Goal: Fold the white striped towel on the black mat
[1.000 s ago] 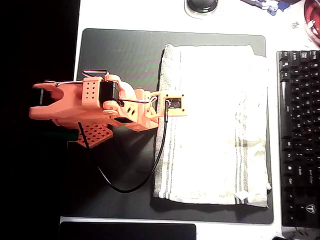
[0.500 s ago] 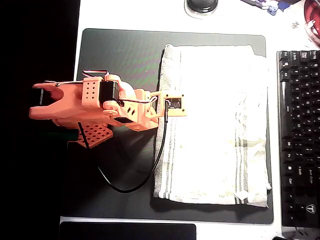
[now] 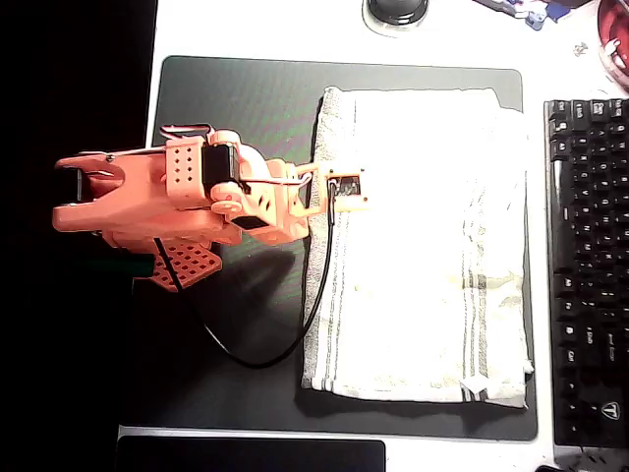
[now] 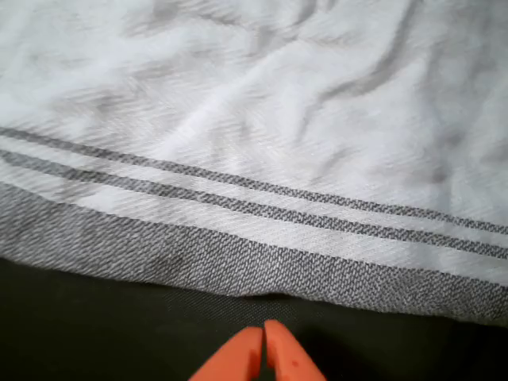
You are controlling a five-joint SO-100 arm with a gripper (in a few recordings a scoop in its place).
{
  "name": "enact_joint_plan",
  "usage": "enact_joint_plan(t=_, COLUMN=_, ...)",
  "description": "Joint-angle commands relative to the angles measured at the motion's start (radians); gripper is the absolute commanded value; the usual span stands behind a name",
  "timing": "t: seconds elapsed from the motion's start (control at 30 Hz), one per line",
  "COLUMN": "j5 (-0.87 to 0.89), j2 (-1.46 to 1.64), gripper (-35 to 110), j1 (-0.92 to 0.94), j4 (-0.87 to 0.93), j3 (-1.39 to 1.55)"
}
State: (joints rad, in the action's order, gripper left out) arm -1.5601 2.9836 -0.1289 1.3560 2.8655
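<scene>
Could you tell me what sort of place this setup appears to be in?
Most likely an ordinary computer desk rather than a lab bench. A black keyboard lies along the right edge in the overhead view, the white striped towel is spread on a black mat like a desk mat, and the tabletop is plain white.

White table (image 3: pixel 295 29) w/ black mat (image 3: pixel 236 108), keyboard (image 3: pixel 588 265), glossy pad (image 3: pixel 251 455).

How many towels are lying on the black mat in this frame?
1. The towel lies spread on the right part of the mat in the overhead view, its striped edge just ahead of the gripper. Nothing suggests another underneath.
</scene>
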Motion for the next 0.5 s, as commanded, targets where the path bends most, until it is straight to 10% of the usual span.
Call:
enact_joint_plan(t=0.0, j5=0.000, j2=-0.077, gripper=0, j1=-0.034, j4=-0.020, j3=-0.091)
enact_joint_plan(t=0.47, j5=0.067, j2=-0.466, gripper=0, j1=-0.225, j4=-0.038, j3=-0.451)
